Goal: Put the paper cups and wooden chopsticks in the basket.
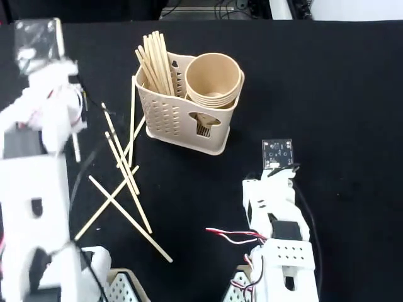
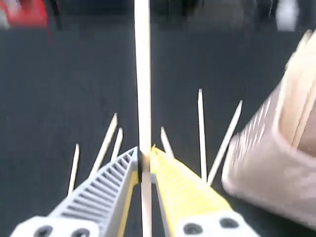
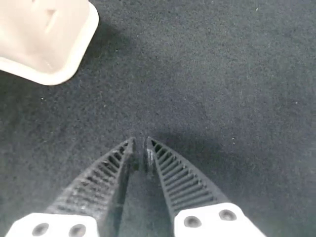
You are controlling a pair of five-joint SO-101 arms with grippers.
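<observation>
Left gripper (image 2: 144, 159) pinching one chopstick (image 2: 142, 74), centre frame, may let it swivel and miss the basket (image 2: 269, 163) at right; right gripper (image 3: 139, 148) closed, empty.

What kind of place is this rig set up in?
Probably a lab or workshop bench, not a home: a table draped in black cloth, loose cables beyond its far edge, and a white left arm and right arm with exposed wiring.

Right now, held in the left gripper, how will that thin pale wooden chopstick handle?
The thin pale wooden chopstick runs straight through the left gripper: probably stiff, light. Clamped at one narrow point, it may pivot or slip.
</observation>
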